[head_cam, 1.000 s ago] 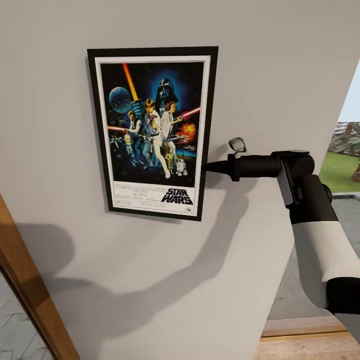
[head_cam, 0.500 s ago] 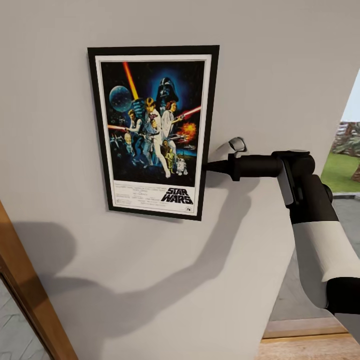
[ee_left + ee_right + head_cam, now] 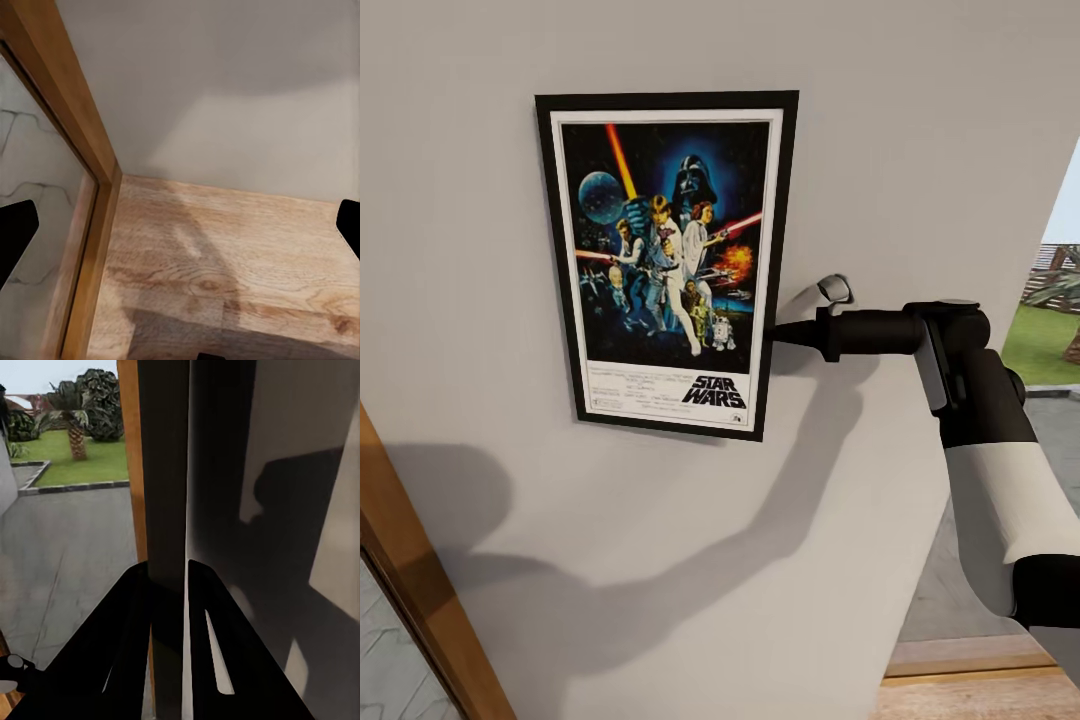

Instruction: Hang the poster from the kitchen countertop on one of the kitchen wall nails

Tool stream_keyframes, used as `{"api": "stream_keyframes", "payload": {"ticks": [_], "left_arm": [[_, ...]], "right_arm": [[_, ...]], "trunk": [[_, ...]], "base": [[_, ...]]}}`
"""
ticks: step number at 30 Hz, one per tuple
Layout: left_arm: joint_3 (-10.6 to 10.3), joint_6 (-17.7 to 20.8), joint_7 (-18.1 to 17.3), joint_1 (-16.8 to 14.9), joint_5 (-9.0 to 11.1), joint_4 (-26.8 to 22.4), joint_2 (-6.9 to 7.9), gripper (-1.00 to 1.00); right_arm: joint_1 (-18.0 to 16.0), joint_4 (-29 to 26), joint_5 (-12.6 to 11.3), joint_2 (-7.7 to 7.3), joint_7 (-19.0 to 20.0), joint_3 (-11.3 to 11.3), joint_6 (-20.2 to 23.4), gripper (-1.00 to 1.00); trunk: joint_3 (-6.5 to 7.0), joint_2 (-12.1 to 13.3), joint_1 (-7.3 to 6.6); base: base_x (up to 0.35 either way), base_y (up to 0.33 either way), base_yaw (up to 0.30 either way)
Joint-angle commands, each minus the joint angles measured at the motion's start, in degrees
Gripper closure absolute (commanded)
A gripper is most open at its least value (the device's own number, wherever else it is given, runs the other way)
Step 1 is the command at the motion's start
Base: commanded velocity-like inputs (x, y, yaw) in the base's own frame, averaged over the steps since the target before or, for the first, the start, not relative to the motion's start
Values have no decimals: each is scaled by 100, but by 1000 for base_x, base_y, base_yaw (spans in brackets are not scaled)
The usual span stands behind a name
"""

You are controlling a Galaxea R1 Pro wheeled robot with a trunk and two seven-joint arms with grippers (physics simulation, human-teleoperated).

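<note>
**Fingers pinched on the poster's edge, print just off the wall**

The two dark fingers (image 3: 204, 645) of the right gripper (image 3: 166, 577) stand narrow, with the thin black edge of the poster (image 3: 668, 262) running between them. Seen from the head, the right gripper (image 3: 772, 334) meets the poster at the lower part of its right frame edge, and the black-and-white forearm (image 3: 1000, 500) reaches in from the right of the print.

The poster is held close in front of the off-white wall (image 3: 920, 140), upright with a very slight tilt, its STAR WARS lettering at the bottom of the white margin. Whether it hangs from a nail cannot be told; its frame covers whatever is behind it. The arm's shadow falls on the wall below and to the right of the poster.

Left of and below the poster a wooden door frame (image 3: 420, 600) slants across the corner. To the right of the poster, past the wall's end, lie grass and paving outdoors.

The left gripper (image 3: 180, 225) has its dark fingertips (image 3: 16, 232) wide apart, holding nothing, over a wooden floor (image 3: 225, 255) where it meets the wall.
</note>
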Motion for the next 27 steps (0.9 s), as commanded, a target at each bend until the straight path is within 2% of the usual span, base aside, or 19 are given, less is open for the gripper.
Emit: {"api": "stream_keyframes", "payload": {"ticks": [1,11,12,13,15,16,20,21,27], "left_arm": [[16,-8,-33,1,-2,-2,-2,-100],[30,-8,-34,1,-4,12,49,-100],[31,-8,-33,1,-4,15,51,-100],[31,-8,-34,1,-3,17,52,-100],[32,-8,-37,1,-4,20,55,-100],[33,-11,-38,1,-1,24,57,-100],[33,-9,-39,1,2,30,57,-100],[33,-9,-39,1,1,32,57,-100],[33,-8,-39,1,2,33,57,-100]], "right_arm": [[-1,2,-38,-6,-8,12,61,100],[-1,2,-38,-6,-8,12,67,100],[-1,-266,-1093,-336,592,818,-353,100],[-1,-257,-1377,-878,592,835,-417,100],[-1,-204,-1461,-829,575,964,-421,100],[-1,2,-34,-6,-8,10,68,100],[-1,-5,-37,-6,-8,6,69,100],[-1,-5,-36,-6,-8,4,64,-100],[-1,-19,-33,-6,-14,3,71,-100]], "trunk": [[-1,-3,2],[-1,-3,2],[-1,-3,2],[-1,-3,2],[-1,-3,2],[-1,-3,2],[-1,-3,2],[-1,-3,2],[-1,-3,2]], "base": [[0,0,0],[33,0,0],[189,0,0],[181,0,0],[110,0,0],[50,0,0],[27,0,0],[8,0,0],[3,0,0]]}}
